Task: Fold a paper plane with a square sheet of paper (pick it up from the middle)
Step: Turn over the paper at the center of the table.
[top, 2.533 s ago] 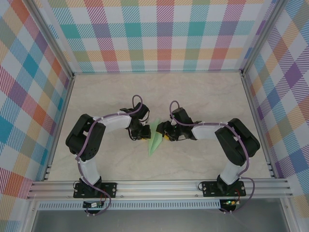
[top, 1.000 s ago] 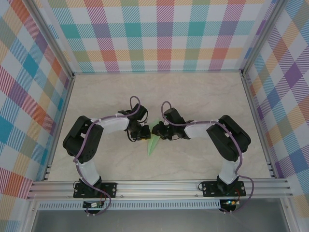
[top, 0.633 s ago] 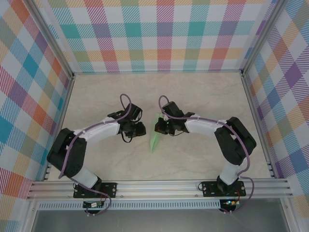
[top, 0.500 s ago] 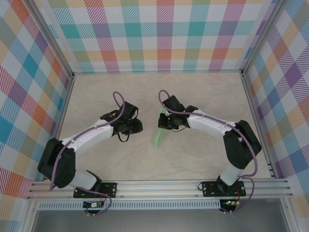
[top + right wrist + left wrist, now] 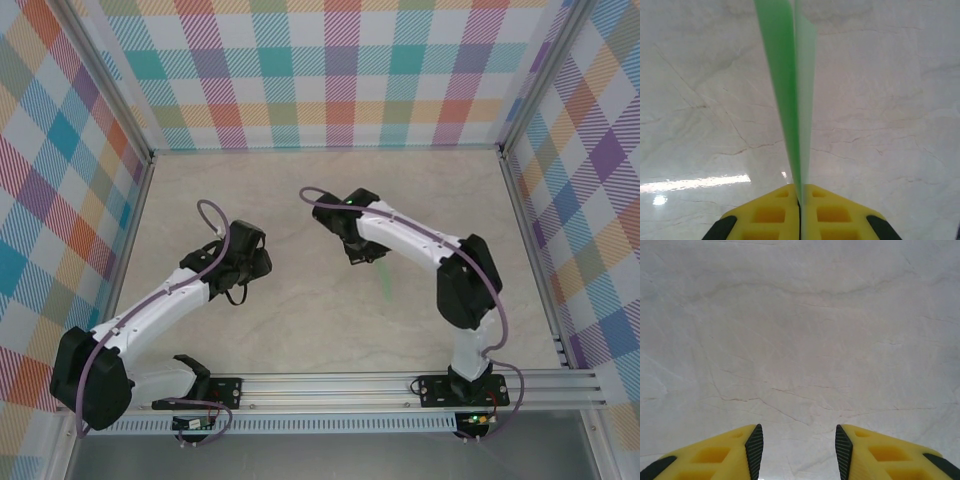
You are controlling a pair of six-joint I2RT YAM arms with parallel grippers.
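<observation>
Paper plane [image 5: 787,95] is pinched edge-on in the right gripper [image 5: 800,202] and looks to be held up off the desk [image 5: 300,330]. On the right wrist view, the yellow fingers [image 5: 770,215] are pressed together on the folded green paper. It sticks straight out ahead of them as a thin two-layer blade, with the marble-look desk underneath. From the top camera, the right arm [image 5: 420,240] reaches over to about the middle of the desk, a bit toward the far side. A faint green sliver shows just near-right of its wrist. The left gripper [image 5: 799,445] holds nothing: its jaws are spread partway and the black pads [image 5: 755,447] face each other across bare desk. It sits left of centre, well apart from the right gripper and the plane.
</observation>
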